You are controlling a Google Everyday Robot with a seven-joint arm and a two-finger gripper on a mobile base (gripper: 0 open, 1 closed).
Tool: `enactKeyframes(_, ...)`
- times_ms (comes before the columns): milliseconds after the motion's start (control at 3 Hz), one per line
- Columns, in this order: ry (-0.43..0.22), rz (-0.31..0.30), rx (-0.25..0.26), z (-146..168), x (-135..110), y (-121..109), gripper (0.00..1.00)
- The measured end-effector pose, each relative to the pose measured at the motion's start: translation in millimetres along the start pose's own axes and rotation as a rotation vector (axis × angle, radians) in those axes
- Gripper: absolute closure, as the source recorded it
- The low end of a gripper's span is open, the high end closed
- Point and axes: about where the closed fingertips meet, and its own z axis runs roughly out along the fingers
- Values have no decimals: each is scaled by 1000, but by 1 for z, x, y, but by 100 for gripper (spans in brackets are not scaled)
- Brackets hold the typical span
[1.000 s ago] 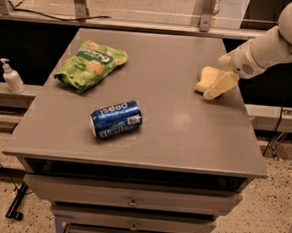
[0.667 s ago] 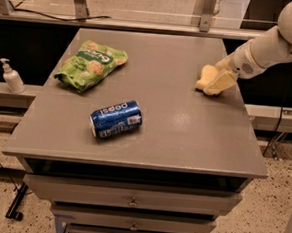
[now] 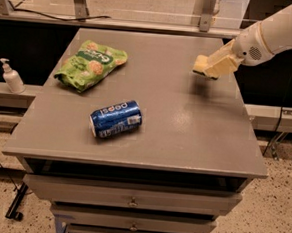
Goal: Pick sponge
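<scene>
The sponge [image 3: 201, 66], a small pale yellow block, sits between the pale yellow fingers of my gripper [image 3: 210, 68] at the table's back right. The gripper is shut on it and holds it a little above the grey table [image 3: 185, 126], with a faint shadow on the surface below. The white arm reaches in from the upper right. Where the sponge ends and the fingers begin is hard to make out.
A blue soda can [image 3: 116, 118] lies on its side left of the table's centre. A green snack bag [image 3: 91, 64] lies at the back left. A soap dispenser [image 3: 11, 77] stands on a ledge to the left. Drawers [image 3: 132, 200] are below the tabletop.
The gripper has risen from the table surface at the back right, and the sponge has come up with it. The can and the bag have not moved.
</scene>
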Motion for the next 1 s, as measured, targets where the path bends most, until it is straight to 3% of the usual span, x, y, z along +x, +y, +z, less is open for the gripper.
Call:
enactKeyframes(333,-94,-36,-95,-21,-44,49,100)
enactKeyframes(667,-226,-87,-200,-41,-108,111,100)
enactKeyframes(1000,-252,-95,-219,-42,-120,119,100)
